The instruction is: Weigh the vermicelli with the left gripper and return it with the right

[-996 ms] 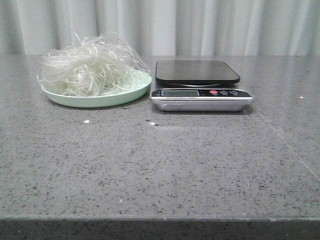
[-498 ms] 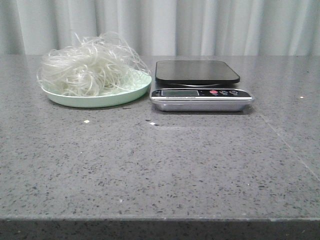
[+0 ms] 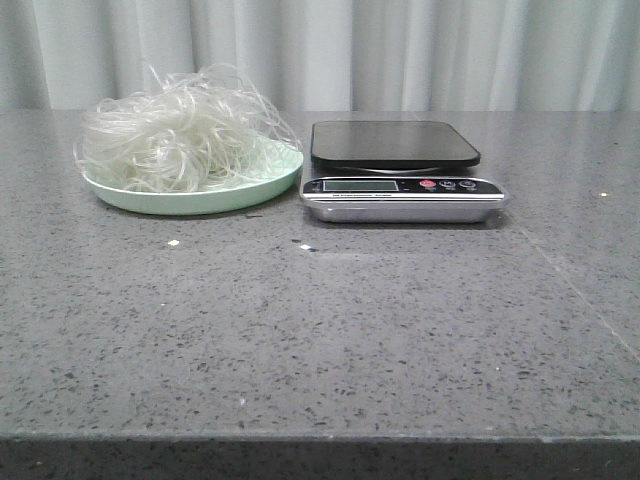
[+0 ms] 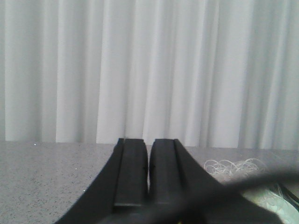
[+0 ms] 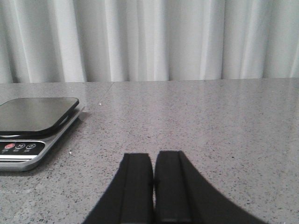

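Observation:
The vermicelli [image 3: 180, 135], a fluffy whitish tangle of thin strands, lies piled on a pale green plate [image 3: 200, 198] at the back left of the table. A kitchen scale [image 3: 400, 170] with a bare black platform stands right beside the plate. Neither gripper shows in the front view. In the left wrist view my left gripper [image 4: 148, 142] is shut and empty, with some vermicelli loops [image 4: 229, 167] off to one side. In the right wrist view my right gripper [image 5: 153, 156] is shut and empty above the table, and the scale [image 5: 32, 123] lies ahead to one side.
A grey speckled stone table [image 3: 330, 330] with a few small white crumbs [image 3: 173, 243] in front of the plate. A white curtain [image 3: 400, 50] hangs behind the table. A blurred dark cable [image 4: 261, 179] crosses the left wrist view.

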`<state>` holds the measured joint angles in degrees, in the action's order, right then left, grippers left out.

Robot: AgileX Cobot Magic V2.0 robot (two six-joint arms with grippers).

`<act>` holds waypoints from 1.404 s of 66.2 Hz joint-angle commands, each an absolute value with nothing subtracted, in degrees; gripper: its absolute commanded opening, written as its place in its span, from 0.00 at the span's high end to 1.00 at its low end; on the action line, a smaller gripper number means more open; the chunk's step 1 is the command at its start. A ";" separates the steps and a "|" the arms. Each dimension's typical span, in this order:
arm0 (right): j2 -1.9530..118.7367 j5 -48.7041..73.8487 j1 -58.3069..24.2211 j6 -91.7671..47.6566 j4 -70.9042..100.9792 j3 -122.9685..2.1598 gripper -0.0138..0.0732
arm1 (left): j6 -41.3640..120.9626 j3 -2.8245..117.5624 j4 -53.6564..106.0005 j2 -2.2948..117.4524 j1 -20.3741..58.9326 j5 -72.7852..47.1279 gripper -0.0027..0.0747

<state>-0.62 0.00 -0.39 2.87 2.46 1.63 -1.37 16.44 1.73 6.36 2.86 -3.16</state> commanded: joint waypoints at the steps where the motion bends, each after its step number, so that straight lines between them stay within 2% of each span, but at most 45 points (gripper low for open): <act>1: -1.46 -4.92 -0.14 2.61 2.44 1.12 0.63 | -1.92 24.24 2.42 12.29 4.10 -4.94 0.80; 24: -1.46 -4.92 -0.14 2.61 2.44 1.12 0.63 | -1.92 26.13 5.73 24.12 4.41 -1.13 0.80; 30: -1.46 -4.92 -0.14 2.61 2.44 1.12 0.63 | -1.92 26.38 5.73 26.25 4.41 -1.21 0.75; 36: -1.46 -4.92 -0.14 2.61 2.44 1.12 0.63 | -1.92 27.56 5.73 27.79 4.41 -3.09 0.61; 45: -1.46 -4.92 -0.14 2.61 2.44 1.12 0.63 | -1.31 32.43 5.51 32.45 4.41 -6.78 0.21; 49: -1.46 -4.92 -0.14 2.61 2.44 1.12 0.63 | -1.02 35.18 5.51 35.43 4.50 -8.67 0.14; 56: -1.46 -4.92 -0.14 2.61 2.44 1.12 0.63 | 1.39 41.25 5.51 41.47 6.27 -12.98 0.14; 64: -1.46 -4.92 -0.14 2.61 2.44 1.12 0.63 | 5.15 49.78 5.51 50.85 12.65 -19.92 0.14; 74: -1.46 -4.92 -0.14 2.61 2.44 1.12 0.63 | 6.29 59.23 4.23 62.62 19.52 -22.36 0.14; 93: -1.46 -4.92 -0.14 2.61 2.44 1.12 0.63 | 6.29 77.60 4.61 83.96 21.18 -34.95 0.14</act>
